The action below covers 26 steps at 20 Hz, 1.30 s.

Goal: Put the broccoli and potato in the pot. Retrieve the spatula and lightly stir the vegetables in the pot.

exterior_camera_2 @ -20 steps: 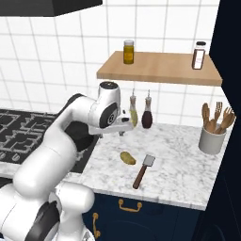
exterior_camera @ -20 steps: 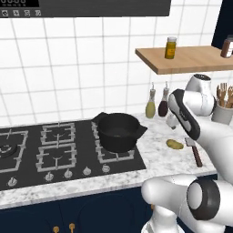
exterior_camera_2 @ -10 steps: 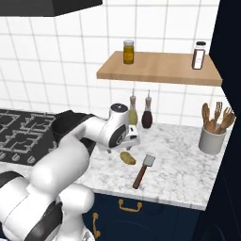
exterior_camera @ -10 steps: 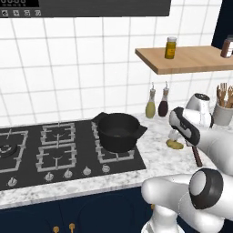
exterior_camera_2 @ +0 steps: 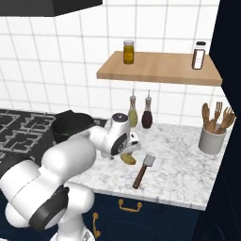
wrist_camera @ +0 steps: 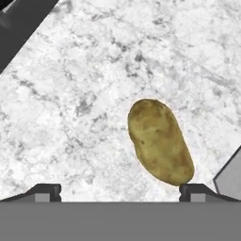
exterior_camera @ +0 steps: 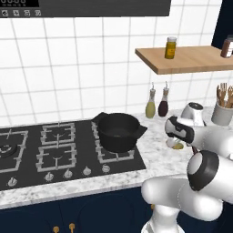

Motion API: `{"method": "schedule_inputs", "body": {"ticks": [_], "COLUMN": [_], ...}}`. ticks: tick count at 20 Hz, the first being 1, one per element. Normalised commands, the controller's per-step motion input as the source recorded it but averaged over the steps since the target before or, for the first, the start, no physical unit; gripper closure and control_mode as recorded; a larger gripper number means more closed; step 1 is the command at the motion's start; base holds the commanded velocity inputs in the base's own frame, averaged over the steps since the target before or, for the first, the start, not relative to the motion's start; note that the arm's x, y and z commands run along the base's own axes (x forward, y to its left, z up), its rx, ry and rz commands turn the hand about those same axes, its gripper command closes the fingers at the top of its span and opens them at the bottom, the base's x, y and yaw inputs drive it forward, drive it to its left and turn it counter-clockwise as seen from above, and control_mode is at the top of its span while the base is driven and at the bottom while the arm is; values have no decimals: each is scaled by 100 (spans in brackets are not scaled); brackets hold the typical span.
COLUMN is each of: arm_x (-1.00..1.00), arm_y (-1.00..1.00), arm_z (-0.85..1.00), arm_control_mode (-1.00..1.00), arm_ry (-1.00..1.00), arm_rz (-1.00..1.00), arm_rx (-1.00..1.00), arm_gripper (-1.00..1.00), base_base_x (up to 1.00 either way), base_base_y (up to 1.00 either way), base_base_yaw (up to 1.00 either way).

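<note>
The two-finger gripper [wrist_camera: 120,190], jaws spread wide and empty, hovers over the small yellowish-tan oval potato [wrist_camera: 160,141] on the grey-veined marble counter [wrist_camera: 94,94].

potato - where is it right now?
The potato lies on the marble counter right of the stove, just under the open gripper, off toward one fingertip in the hand view. The spatula lies beside it.

I see the potato [wrist_camera: 160,141] lying on the table [wrist_camera: 94,84], with my tool [wrist_camera: 120,190] spread wide over it. The spatula [exterior_camera_2: 142,171] sits at the potato's 3 o'clock — the pot [exterior_camera: 118,131] on the stove [exterior_camera: 54,152] at 9 o'clock, the two bottles [exterior_camera_2: 140,112] at 12.
</note>
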Motion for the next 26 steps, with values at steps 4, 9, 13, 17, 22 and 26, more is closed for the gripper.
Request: {"method": "schedule_inputs", "body": {"ticks": [4,9,13,17,22,26], "arm_x": [21,30,37,37,16,-5], "arm_y": [-15,-16,-12,-10,0,0], "arm_z": [-18,-21,-29,-24,-31,-10], "arm_control_mode": [-100,-100,-100,-100,-100,-100], "arm_ry": [0,0,5,5,6,2], "arm_rz": [5,4,5,4,4,4], "arm_rx": [-5,-1,0,0,0,0], "arm_gripper": [-100,-100,-100,-100,-100,100], "base_base_x": [0,0,0,0,0,0], "base_base_y": [0,0,0,0,0,0], "base_base_yaw": [0,0,0,0,0,0]}}
